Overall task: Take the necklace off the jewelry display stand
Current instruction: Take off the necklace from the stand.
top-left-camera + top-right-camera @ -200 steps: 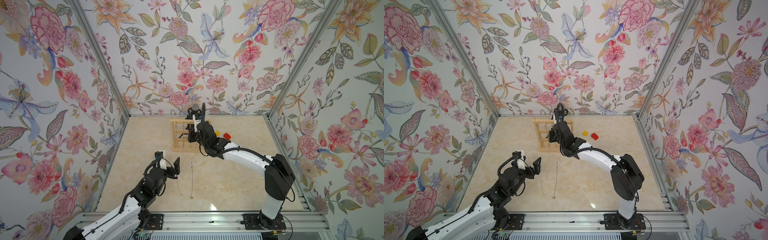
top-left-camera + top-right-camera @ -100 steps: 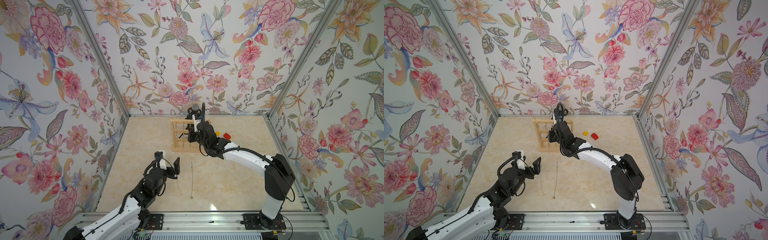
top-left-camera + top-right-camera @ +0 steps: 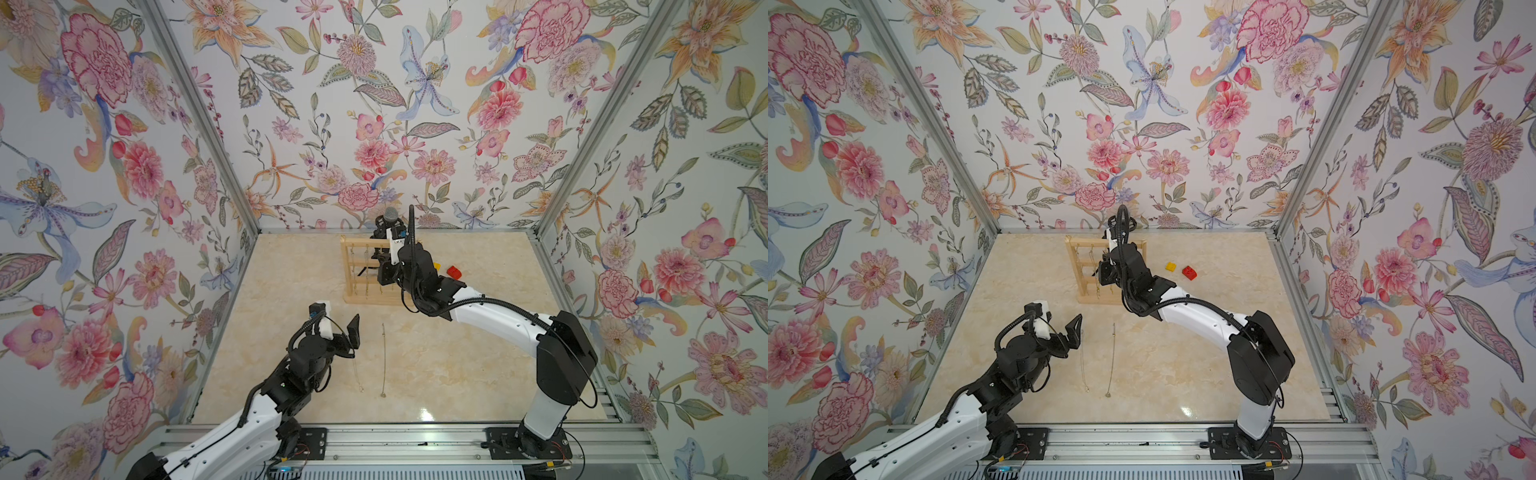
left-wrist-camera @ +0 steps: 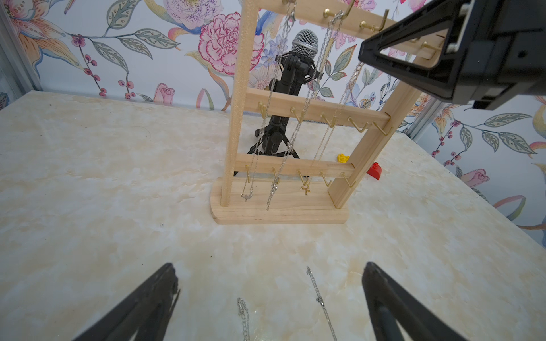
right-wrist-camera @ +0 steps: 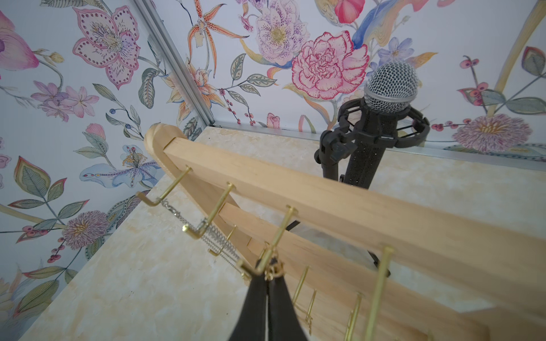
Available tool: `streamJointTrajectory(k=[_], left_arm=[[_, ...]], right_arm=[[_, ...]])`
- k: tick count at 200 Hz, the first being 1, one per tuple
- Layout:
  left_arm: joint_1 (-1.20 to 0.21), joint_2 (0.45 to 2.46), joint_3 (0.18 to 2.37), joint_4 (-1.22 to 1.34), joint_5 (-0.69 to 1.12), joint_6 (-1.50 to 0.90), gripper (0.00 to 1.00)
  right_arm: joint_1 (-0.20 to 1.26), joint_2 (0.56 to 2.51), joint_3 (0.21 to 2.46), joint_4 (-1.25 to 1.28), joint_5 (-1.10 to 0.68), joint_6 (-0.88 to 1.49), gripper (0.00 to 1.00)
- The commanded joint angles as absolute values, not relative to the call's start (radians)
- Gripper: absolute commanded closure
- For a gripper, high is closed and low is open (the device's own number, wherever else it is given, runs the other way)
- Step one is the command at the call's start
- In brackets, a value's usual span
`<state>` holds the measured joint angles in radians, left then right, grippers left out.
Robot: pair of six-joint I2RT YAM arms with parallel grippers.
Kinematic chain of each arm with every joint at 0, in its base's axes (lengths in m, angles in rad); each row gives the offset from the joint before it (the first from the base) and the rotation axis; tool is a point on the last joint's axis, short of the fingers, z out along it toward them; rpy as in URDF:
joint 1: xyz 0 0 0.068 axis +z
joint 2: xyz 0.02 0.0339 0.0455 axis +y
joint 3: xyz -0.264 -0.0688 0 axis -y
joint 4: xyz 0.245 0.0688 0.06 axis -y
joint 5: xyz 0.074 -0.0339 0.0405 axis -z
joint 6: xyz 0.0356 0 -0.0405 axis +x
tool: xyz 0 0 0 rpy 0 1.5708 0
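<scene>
- Fingers on my left arm point(image 4: 159, 292) are spread wide with nothing between them, hovering low over the counter point(image 4: 88, 177). I read that as parked clear of the stand, so the other arm has room.
- Just right of them, two silver chains lie stretched out side by side on the counter, not touching each other and well short of the stand. Laid straight like that, they shouldn't tangle.
- Next comes the jewelry display stand point(image 4: 295, 107), upright on its flat base with its hooks pointing toward my arms. Silver necklaces point(image 5: 218, 242) hang from the two leftmost hooks of its top rail.
- The gold necklace point(image 4: 305, 187), the one I'm after, hangs down the front from the third top-rail hook point(image 5: 277, 236). Its pendant dangles just below the bottom rail.
- My right arm's fingers point(image 5: 260, 292) are pressed together on that necklace's top loop, right at the hook's crook. Gripping there, I judge, lets me lift the loop over the upturned tip. I can't tell whether it has cleared it.
- A microphone point(image 5: 390, 88) stands behind the stand. A yellow brick point(image 3: 1170, 266) and a red brick point(image 3: 1189, 272) lie further right, out of my way.
</scene>
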<state>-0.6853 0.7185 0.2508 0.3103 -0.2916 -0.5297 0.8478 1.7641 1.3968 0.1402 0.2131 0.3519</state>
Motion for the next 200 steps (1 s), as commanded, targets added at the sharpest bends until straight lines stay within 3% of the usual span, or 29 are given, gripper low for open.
streamJointTrajectory(k=[1, 200], left_arm=[[-0.677, 0.714, 0.241, 0.328, -0.287, -0.506, 0.01], [-0.678, 0.724, 0.246, 0.331, -0.285, -0.502, 0.01]], right_arm=[[0.847, 1.722, 1.374, 0.169, 0.201, 0.328, 1.00], [0.842, 1.676, 1.367, 0.179, 0.137, 0.301, 1.00]])
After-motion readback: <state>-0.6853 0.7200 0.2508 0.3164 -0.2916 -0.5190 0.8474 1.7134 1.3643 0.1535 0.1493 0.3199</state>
